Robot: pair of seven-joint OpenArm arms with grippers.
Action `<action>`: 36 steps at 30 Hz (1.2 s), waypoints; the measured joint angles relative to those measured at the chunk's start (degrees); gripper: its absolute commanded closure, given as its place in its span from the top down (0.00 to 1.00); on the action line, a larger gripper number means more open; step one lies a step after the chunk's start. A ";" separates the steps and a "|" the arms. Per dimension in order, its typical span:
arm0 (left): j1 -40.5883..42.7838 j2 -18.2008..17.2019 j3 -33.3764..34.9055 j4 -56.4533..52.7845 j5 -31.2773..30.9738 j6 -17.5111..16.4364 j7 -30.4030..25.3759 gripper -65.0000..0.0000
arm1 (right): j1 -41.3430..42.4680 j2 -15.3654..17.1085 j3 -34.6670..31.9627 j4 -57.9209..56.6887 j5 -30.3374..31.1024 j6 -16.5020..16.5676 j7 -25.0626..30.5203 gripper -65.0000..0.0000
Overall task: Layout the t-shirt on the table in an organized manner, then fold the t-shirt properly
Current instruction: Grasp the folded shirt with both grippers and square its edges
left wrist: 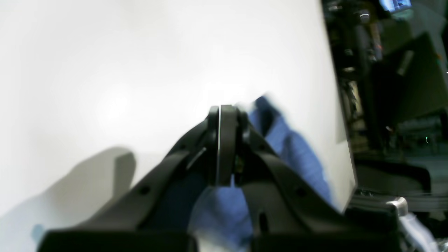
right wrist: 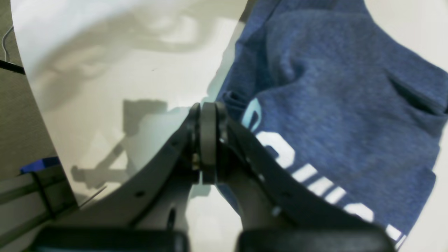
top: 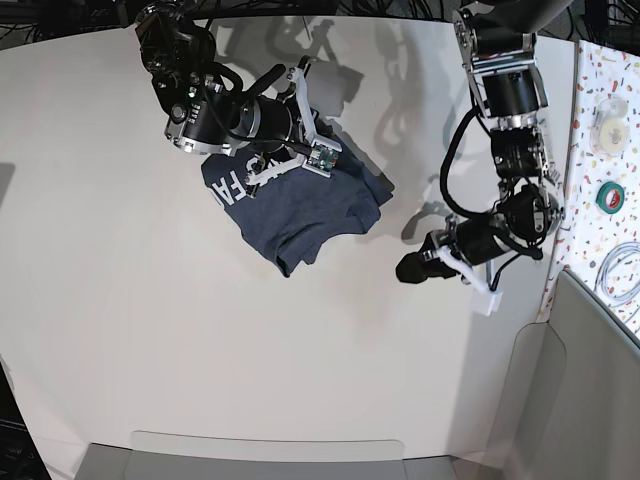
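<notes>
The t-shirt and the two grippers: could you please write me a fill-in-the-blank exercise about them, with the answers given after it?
1. The t-shirt is made of dark ___ cloth.
2. Its printed lettering is ___.
3. The jaws of the left gripper and of the right gripper are both ___.
4. In the base view, the gripper over the t-shirt is the ___ one.

Missing words: blue; white; shut; right.
</notes>
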 measured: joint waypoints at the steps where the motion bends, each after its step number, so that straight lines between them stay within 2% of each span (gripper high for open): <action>1: 1.68 -0.66 -0.28 0.72 0.11 0.02 -0.17 0.00 | 0.33 0.74 0.07 0.15 1.38 0.02 -0.02 0.00; 4: 5.84 -2.78 -0.74 2.71 0.09 -0.04 -0.33 0.00 | 1.42 1.90 0.24 0.22 7.02 0.04 -0.52 0.00; 7: 8.63 -4.00 -0.94 3.39 -0.13 -0.04 -0.44 0.00 | 2.54 2.12 1.97 0.24 16.61 -0.02 -0.13 0.00; 12: 13.97 -4.17 -1.27 3.41 -0.07 -0.04 -0.37 0.00 | 2.60 1.86 13.77 0.39 30.99 0.09 -0.07 0.00; 14: 15.50 -4.11 -1.57 3.39 -0.13 0.00 -0.42 0.00 | 2.67 0.59 19.80 0.35 33.59 0.07 -0.11 0.00; 18: 18.45 -4.22 -1.57 6.25 -0.04 0.20 -0.37 0.00 | 2.36 0.00 29.92 -1.05 31.26 0.07 0.24 0.00; 21: 19.71 -4.17 -1.51 11.76 -0.28 -0.07 -0.22 0.00 | 1.53 -0.20 33.38 -3.89 28.63 0.13 -0.24 0.00; 26: 20.48 -3.26 -1.42 19.28 -0.44 -0.04 -0.07 0.00 | -0.22 -4.48 33.00 -7.76 26.51 0.02 -0.04 0.00; 32: 21.11 -2.34 -1.16 25.29 -0.87 -0.24 0.17 0.00 | -1.14 -6.36 33.33 -15.56 15.37 0.07 -0.07 0.00; 36: 21.38 -1.99 -1.16 25.14 -0.42 -0.09 0.11 0.00 | -1.07 -6.67 31.23 -17.49 12.04 0.02 0.04 0.00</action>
